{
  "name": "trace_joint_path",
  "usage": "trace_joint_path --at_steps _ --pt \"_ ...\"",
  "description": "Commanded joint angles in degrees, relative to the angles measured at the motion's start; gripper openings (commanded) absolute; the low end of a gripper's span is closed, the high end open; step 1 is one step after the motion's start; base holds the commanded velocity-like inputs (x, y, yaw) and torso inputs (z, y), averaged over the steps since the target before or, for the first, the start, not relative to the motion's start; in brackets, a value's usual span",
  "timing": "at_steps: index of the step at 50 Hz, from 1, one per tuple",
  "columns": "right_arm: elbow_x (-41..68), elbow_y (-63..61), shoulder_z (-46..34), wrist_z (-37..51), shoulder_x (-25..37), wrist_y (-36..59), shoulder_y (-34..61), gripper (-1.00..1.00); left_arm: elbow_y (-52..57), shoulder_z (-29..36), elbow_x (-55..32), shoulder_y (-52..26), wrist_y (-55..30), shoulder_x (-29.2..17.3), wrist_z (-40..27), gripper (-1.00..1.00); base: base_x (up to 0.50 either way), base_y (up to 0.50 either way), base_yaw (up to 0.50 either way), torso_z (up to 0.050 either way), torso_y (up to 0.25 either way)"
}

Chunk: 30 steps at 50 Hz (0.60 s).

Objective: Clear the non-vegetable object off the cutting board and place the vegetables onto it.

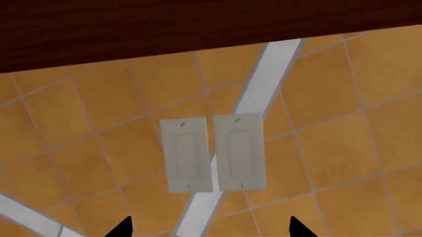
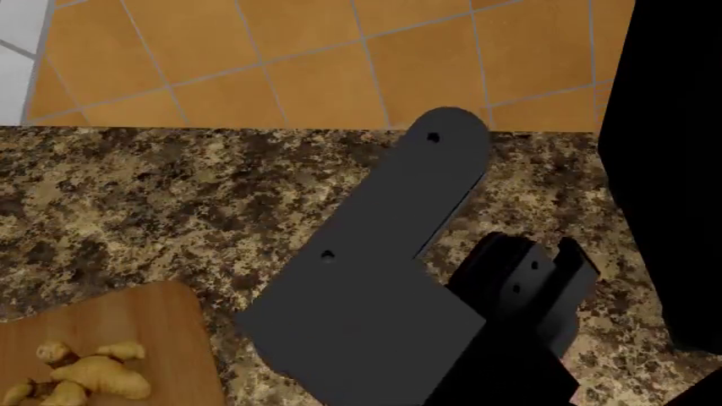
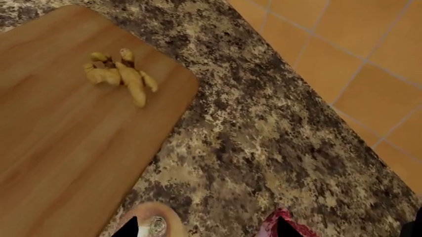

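Observation:
The cutting board (image 3: 66, 138) lies on the speckled counter, and its corner also shows in the head view (image 2: 135, 330). The ginger root (image 3: 122, 76) lies on the board near its corner and also shows in the head view (image 2: 84, 372). The onion (image 3: 148, 222) sits on the counter just off the board's edge, by one of my right fingertips. A piece of the red steak (image 3: 285, 223) shows on the counter by the other fingertip. My right gripper (image 3: 205, 228) is open and empty above the counter between them. My left gripper (image 1: 211, 228) is open and empty, facing a tiled wall.
The granite counter (image 2: 169, 194) runs to an orange tiled wall (image 2: 338, 59). My right arm (image 2: 384, 271) covers the middle of the head view. A black shape (image 2: 665, 169) stands at the right. The left wrist view shows two wall plates and a dark wood cabinet (image 1: 197, 24).

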Motion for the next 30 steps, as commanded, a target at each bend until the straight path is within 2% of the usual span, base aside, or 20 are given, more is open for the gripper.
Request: trace_joint_path --at_steps 1,7,30 --pt "5.7 -2.0 -0.6 1.2 0.4 1.2 3.8 1.00 -0.2 -1.5 -2.7 -1.3 -1.1 1.1 0.2 1.00 0.00 0.00 0.00 0.000 0.000" --pt "5.6 -3.3 -0.1 0.2 0.2 1.0 2.8 1.00 -0.3 -1.3 -3.3 -0.6 -0.2 0.8 -0.2 1.00 0.00 0.00 0.00 0.000 0.000" --pt "-10.9 -2.7 3.3 -9.8 0.7 0.3 -14.2 1.00 -0.9 -0.1 -5.6 -0.9 1.3 -1.2 -1.9 1.00 0.00 0.00 0.00 0.000 0.000"
